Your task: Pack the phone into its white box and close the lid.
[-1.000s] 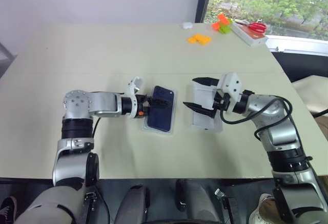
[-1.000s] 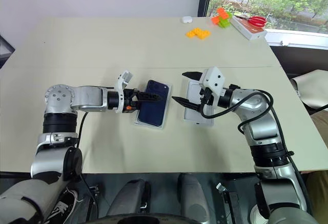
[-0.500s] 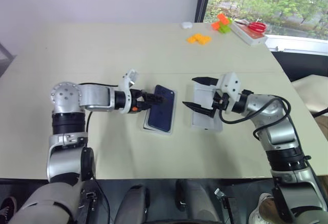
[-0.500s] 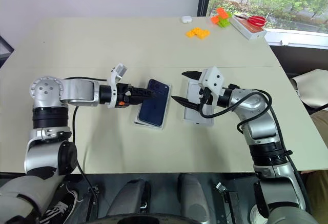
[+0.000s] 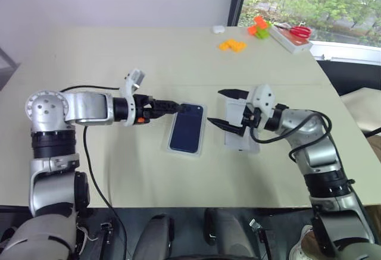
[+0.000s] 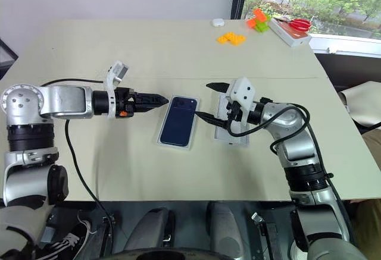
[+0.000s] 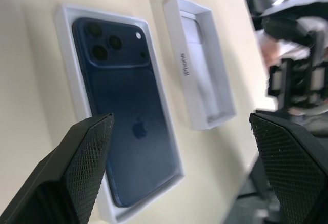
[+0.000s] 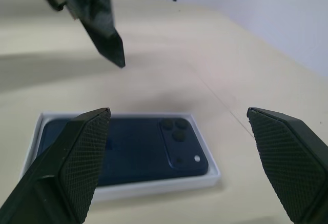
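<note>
The dark blue shiny phone [image 5: 186,131] lies back-up inside the shallow white cardboard box [image 5: 166,147] on the pale table [image 5: 119,52], and its camera dots sit at the far end. Just to its right lies the white lid [image 7: 196,75] with its plain inside facing up; the right gripper [image 5: 228,109] hangs over the lid with its two black fingers spread wide and nothing in them, and the left gripper [image 6: 156,99] hangs just left of the phone's far end, fingers wide apart too and holding nothing. Far back near the window are small orange blocks [image 5: 231,45], green and orange blocks [image 5: 258,28] and red scissors [image 5: 296,30] on a flat white box [image 5: 289,40].
</note>
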Controlling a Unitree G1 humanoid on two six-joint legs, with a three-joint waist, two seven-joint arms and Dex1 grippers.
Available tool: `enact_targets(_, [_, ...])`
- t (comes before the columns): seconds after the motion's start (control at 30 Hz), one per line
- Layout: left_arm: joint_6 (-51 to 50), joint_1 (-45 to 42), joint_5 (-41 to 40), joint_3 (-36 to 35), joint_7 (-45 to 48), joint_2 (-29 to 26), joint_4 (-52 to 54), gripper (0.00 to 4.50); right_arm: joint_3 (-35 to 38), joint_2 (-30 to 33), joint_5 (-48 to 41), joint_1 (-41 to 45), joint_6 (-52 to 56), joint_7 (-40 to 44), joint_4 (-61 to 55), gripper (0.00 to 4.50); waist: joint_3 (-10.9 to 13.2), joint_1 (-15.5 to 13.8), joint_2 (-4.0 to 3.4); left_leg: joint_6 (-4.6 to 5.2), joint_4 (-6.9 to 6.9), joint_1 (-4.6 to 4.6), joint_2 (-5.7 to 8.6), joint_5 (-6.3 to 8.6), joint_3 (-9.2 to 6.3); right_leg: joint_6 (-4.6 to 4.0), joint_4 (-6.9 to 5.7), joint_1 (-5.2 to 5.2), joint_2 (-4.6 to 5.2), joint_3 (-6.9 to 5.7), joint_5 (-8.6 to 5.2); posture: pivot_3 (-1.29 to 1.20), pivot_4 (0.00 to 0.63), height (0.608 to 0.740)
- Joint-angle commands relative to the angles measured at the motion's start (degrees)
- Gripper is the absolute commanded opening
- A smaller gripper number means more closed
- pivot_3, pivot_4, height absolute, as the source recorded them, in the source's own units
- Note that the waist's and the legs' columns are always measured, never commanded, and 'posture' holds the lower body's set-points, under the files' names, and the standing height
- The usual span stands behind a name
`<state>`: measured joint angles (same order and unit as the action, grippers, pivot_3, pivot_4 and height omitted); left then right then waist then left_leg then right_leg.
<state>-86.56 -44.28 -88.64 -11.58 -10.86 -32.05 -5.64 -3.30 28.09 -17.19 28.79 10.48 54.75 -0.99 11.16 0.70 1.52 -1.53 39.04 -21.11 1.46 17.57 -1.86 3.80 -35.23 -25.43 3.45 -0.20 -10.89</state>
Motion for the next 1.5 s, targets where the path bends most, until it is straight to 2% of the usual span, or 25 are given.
enact_targets(0.03, [7.8,4.1,6.6,0.7,5.9,2.7,7.1,4.24,0.1,-2.1,-3.0,-0.2,3.3,-1.7,-3.5,3.96,0.0,0.0,0.0,-0.02,-0.01,0.0,0.0,-0.01,0.01,0.0,0.01,0.0,0.0,0.0,0.0,0.0,0.15,0.74])
enact_targets(0.1, [12.2,5.7,10.4,0.0,6.1,4.4,7.2,3.66,0.0,-3.0,-3.2,-0.7,4.6,-2.8,-4.6,3.19,0.0,-0.1,0.0,-0.02,-0.01,-0.07,-0.01,-0.01,-0.01,-0.01,0.04,-0.03,0.0,0.01,0.0,0.0,0.15,0.74])
enact_targets(0.27, [18.1,9.2,18.7,2.1,11.5,6.3,9.1,1.05,-3.1,-4.5,0.0,-2.7,3.9,-5.5,-6.2,0.49,0.0,0.0,-0.01,0.12,0.0,-0.1,-0.01,0.06,0.0,-0.02,0.04,-0.05,-0.03,0.0,0.0,0.0,0.15,0.74])
enact_targets(0.3, [18.7,9.6,19.6,2.2,12.3,6.9,8.9,0.66,-3.8,-4.8,0.9,-2.8,3.5,-6.2,-6.0,0.07,0.0,0.0,-0.01,0.13,0.0,-0.09,-0.01,0.07,0.0,-0.03,0.04,-0.05,-0.04,0.0,0.0,0.0,0.15,0.74])
enact_targets(0.33, [19.9,10.3,21.6,3.3,14.1,7.0,9.1,0.16,-5.0,-5.5,3.0,-2.5,3.3,-8.1,-4.6,0.0,0.0,0.0,-0.01,0.14,0.0,-0.09,-0.01,0.07,0.01,-0.03,0.04,-0.04,-0.04,-0.01,0.0,0.0,0.15,0.74])
enact_targets(0.37, [20.7,10.8,23.2,4.1,15.5,7.0,9.4,0.04,-5.7,-6.1,4.5,-2.1,3.2,-9.4,-3.6,0.0,0.0,0.1,-0.01,0.15,0.0,-0.08,-0.01,0.07,0.02,-0.02,0.04,-0.04,-0.05,-0.02,0.0,0.0,0.15,0.74])
enact_targets(0.53, [22.6,13.3,29.6,7.1,20.3,8.2,8.5,0.04,-9.9,-12.1,12.6,0.4,2.6,-18.8,2.3,0.0,0.0,0.1,-0.01,0.15,0.02,-0.09,-0.06,0.07,0.04,-0.06,0.02,-0.07,-0.13,-0.02,0.02,0.0,0.15,0.74])
enact_targets(0.73, [21.2,14.5,32.8,6.7,21.2,10.2,7.1,0.04,-14.6,-11.3,18.6,-2.1,-0.4,-19.3,4.9,0.0,0.0,0.0,-0.01,0.22,0.04,-0.14,-0.03,0.11,0.02,-0.06,0.08,-0.06,-0.12,-0.03,0.02,0.0,0.15,0.74])
enact_targets(0.97, [18.5,17.1,37.8,11.6,26.5,6.7,9.6,0.04,-16.0,-9.1,22.2,-3.8,-2.7,-18.6,4.8,0.0,0.0,0.1,-0.03,0.26,0.03,0.02,-0.04,0.13,0.03,-0.05,0.08,0.06,-0.12,-0.02,0.01,0.0,0.15,0.74])
enact_targets(1.13, [16.2,16.4,36.3,8.3,27.6,7.5,10.1,0.04,-13.5,-9.6,19.9,-2.9,-2.6,-18.1,4.4,0.0,0.0,0.2,-0.03,0.29,-0.01,0.65,-0.11,0.15,0.03,-0.15,0.1,0.64,-0.2,-0.03,-0.2,0.0,0.15,0.74])
enact_targets(1.23, [15.7,15.7,36.5,6.7,28.1,7.3,10.3,0.04,-11.2,-9.4,17.7,-1.8,-2.5,-17.5,4.6,0.0,0.0,0.2,-0.03,0.31,-0.01,0.64,-0.13,0.16,0.03,-0.09,0.12,0.64,-0.21,-0.03,-0.21,0.0,0.15,0.74])
enact_targets(1.43, [16.6,13.1,36.1,2.4,28.4,7.8,9.7,0.04,-3.9,-11.0,5.6,-0.1,4.4,-13.6,0.7,0.0,0.0,0.2,-0.03,0.32,-0.02,0.63,-0.16,0.17,0.02,0.0,0.11,0.62,-0.23,-0.03,-0.04,0.0,0.15,0.74])
enact_targets(1.5, [18.2,11.6,36.4,0.8,29.2,7.7,9.1,0.55,-2.0,-10.0,2.8,0.7,6.8,-12.5,-1.6,0.54,0.0,0.2,-0.04,0.32,-0.04,0.6,-0.17,0.17,0.02,0.0,0.11,0.59,-0.23,-0.03,-0.04,0.0,0.15,0.74])
